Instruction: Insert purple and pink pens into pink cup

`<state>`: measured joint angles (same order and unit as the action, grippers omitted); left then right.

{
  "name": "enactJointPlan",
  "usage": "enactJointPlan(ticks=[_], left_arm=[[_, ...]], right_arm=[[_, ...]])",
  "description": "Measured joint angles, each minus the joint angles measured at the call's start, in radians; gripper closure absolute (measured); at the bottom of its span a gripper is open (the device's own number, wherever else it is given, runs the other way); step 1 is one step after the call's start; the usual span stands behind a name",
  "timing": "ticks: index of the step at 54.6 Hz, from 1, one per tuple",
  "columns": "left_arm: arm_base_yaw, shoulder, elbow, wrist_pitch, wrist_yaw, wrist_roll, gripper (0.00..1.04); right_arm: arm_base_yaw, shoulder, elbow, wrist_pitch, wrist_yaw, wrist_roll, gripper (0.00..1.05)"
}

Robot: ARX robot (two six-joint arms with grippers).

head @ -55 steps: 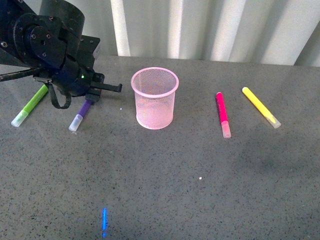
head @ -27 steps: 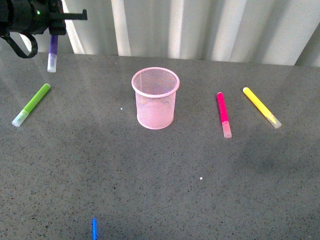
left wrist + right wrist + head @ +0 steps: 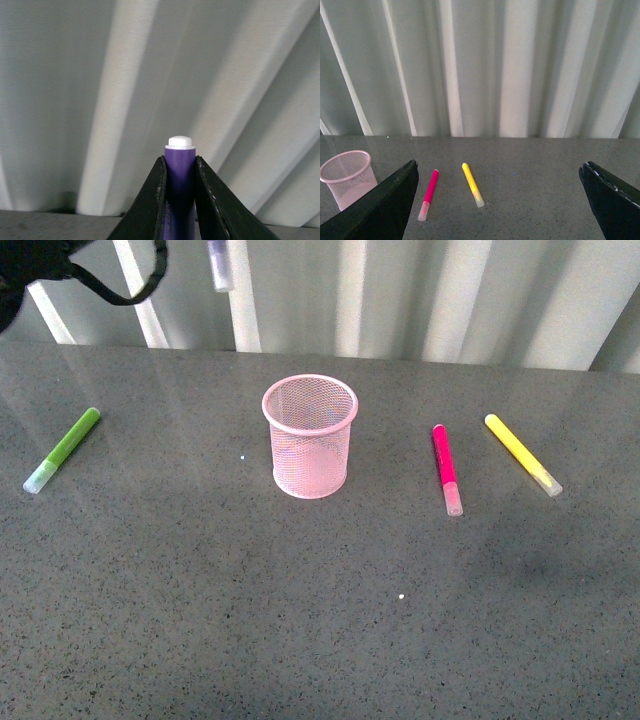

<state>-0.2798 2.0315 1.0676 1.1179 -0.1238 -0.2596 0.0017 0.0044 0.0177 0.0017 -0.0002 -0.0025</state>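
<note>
Front view: a grey speckled table [image 3: 320, 620] runs back to a pale ribbed backdrop [image 3: 450, 300]. The pink cup [image 3: 310, 465] stands upright near the middle, mouth open and nothing over it. A lime-green marker [image 3: 62, 450] lies flat well off to its left. The pink pen [image 3: 444, 465] lies flat to the cup's right with its clear cap toward the camera. A yellow marker [image 3: 521, 453] lies just beyond that, angled, the two apart. Nothing lies between either pen and the cup.

At the top edge of the front view, only the clear cap end of the purple pen [image 3: 219, 265] shows. It hangs in the air, left of the cup and high above the table. The black bulk and cable loop of the left arm [image 3: 125, 285] sit beside it.

The left wrist view shows the left gripper [image 3: 180, 165] clamped on the purple pen's barrel, a finger pressing each side. The pen's white end cap pokes out past the fingertips.

The right gripper [image 3: 497, 200] is spread wide and holds nothing. In its wrist view the pink pen, the yellow marker and the cup lie on the table, away from its fingers.
</note>
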Motion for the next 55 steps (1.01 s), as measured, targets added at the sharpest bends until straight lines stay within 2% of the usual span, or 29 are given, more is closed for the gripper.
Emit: enactJointPlan(ticks=[12,39,55], left_arm=[[-0.102,0.147,0.0,0.13,-0.069,-0.096,0.92],[-0.119,0.27,0.005,0.223,-0.139,-0.172,0.92],[-0.136,0.295,-0.006,0.245,-0.145,-0.188,0.92]], right_arm=[[0.0,0.0,0.0,0.0,0.0,0.0,0.07],[0.0,0.0,0.0,0.0,0.0,0.0,0.07],[0.0,0.0,0.0,0.0,0.0,0.0,0.07]])
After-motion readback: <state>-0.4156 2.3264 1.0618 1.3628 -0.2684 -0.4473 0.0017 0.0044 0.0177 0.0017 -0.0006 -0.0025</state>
